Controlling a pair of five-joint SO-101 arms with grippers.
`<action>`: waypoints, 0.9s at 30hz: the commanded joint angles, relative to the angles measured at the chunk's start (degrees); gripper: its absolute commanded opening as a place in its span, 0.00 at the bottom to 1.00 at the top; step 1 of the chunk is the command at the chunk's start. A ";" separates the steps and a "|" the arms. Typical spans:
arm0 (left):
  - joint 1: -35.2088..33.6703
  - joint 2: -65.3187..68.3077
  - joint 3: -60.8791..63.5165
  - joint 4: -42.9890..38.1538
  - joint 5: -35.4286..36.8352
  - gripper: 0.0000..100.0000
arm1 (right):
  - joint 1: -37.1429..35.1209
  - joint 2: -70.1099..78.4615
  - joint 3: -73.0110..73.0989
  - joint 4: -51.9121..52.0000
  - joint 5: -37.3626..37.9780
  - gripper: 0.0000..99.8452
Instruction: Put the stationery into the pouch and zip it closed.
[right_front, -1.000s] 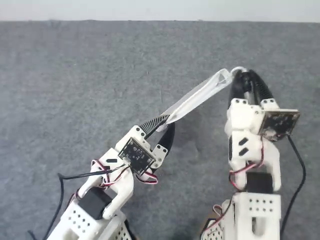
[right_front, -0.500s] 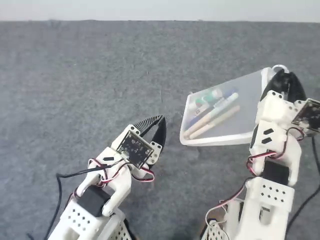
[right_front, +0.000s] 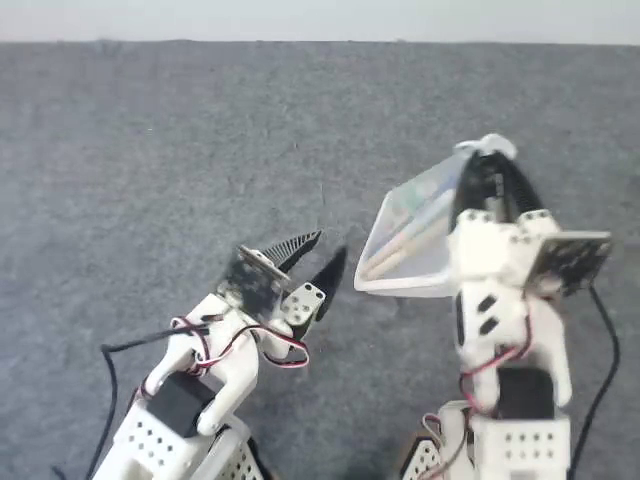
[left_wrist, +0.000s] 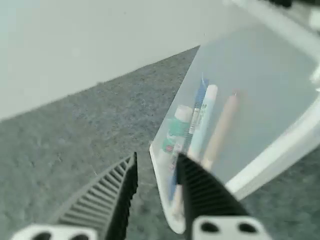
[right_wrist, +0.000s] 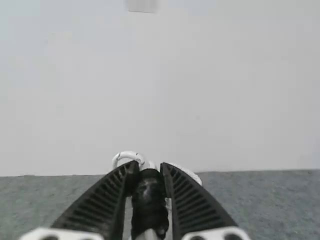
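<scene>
A translucent pouch (right_front: 408, 262) with pens and a glue stick (right_front: 420, 212) inside hangs tilted above the table right of centre. My right gripper (right_front: 487, 168) is shut on its far end. In the right wrist view the right gripper (right_wrist: 147, 172) pinches a dark tab by a white ring (right_wrist: 126, 156). My left gripper (right_front: 330, 245) stands open just left of the pouch, not touching it. In the left wrist view the left gripper (left_wrist: 157, 160) is open, and the pouch (left_wrist: 270, 85) with its stationery (left_wrist: 200, 125) lies just beyond the fingertips.
Grey carpet-like table surface (right_front: 170, 150) stretches bare to the left and far side. A pale wall (right_wrist: 200, 75) bounds the far edge. Both arm bases (right_front: 500, 440) stand at the near edge.
A few seconds ago the pouch was stretched between both grippers. The left gripper let go and opened. The right arm swung right with the pouch, then came back toward the middle.
</scene>
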 joint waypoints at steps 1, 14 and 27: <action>0.26 -0.88 -7.78 6.33 5.80 0.26 | -6.99 -4.70 -4.04 2.15 2.81 0.01; 9.23 -0.88 -19.30 21.63 5.89 0.30 | -10.33 -5.14 -4.13 3.12 2.29 0.01; 11.87 -0.88 -15.08 13.36 5.71 0.30 | -10.42 -5.76 -1.41 3.12 2.29 0.01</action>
